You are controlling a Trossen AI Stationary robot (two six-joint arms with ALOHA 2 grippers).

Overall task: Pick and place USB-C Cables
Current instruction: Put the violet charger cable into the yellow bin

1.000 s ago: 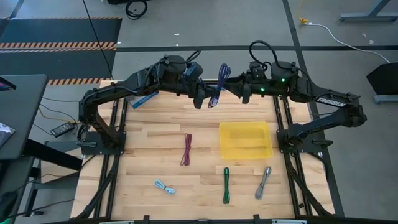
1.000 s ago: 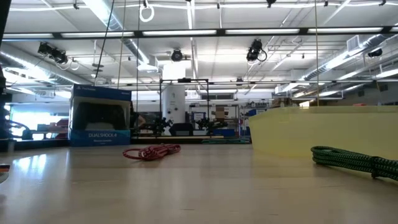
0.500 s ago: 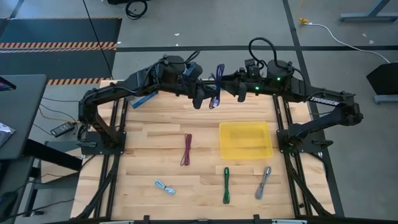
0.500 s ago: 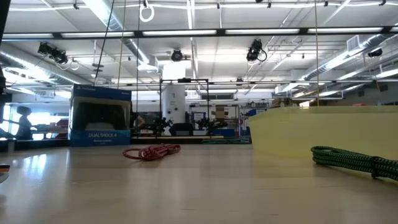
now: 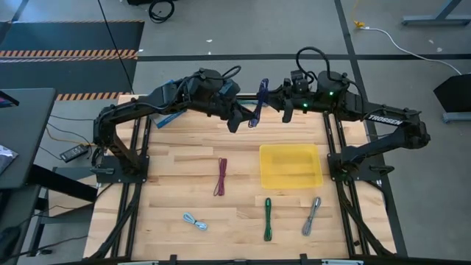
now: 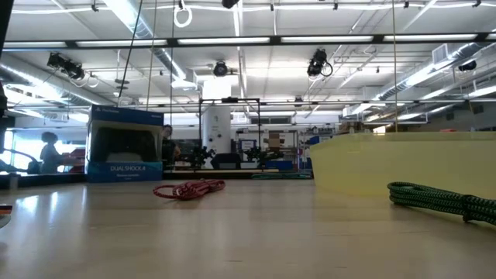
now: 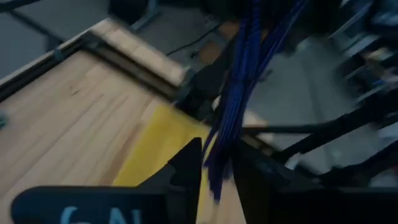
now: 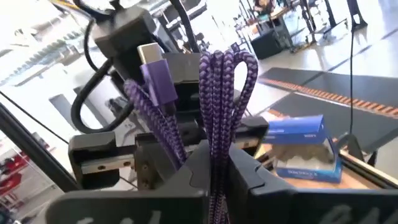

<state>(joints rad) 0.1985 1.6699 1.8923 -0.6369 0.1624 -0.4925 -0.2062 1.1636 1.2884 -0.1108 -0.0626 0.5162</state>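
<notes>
A purple USB-C cable (image 5: 259, 104), bundled into a short hank, hangs in the air over the table's far edge between my two raised grippers. My right gripper (image 5: 272, 99) comes at it from the table's right and is shut on it. My left gripper (image 5: 237, 121) comes from the left; its fingers stand slightly apart on either side of the hank's lower end (image 7: 217, 171). On the table lie a maroon cable (image 5: 221, 177), a green one (image 5: 268, 218), a grey one (image 5: 312, 216) and a light blue one (image 5: 195, 221). My right gripper pinches the purple hank between its two fingers (image 8: 252, 168) at its middle (image 8: 217, 146), level, from the table's right, across the strands. The looped end (image 8: 227, 62) and a plug (image 8: 155, 78) stand above the fingers. The hank is upright, clear of the table. My left gripper: its fingers (image 7: 189, 165) flank the lower end, and I cannot tell whether they touch it.
A yellow tray (image 5: 291, 165) sits right of the table's middle, seen as a pale wall (image 6: 403, 163) in the low view. A blue box (image 5: 171, 118) lies at the far left under my left arm. Bare wood lies in the middle and on the left.
My right gripper has closed in on the purple cable and shut on it. My left gripper has tipped a little downward at the cable's lower end. The cable stays upright in the air at the same place.
</notes>
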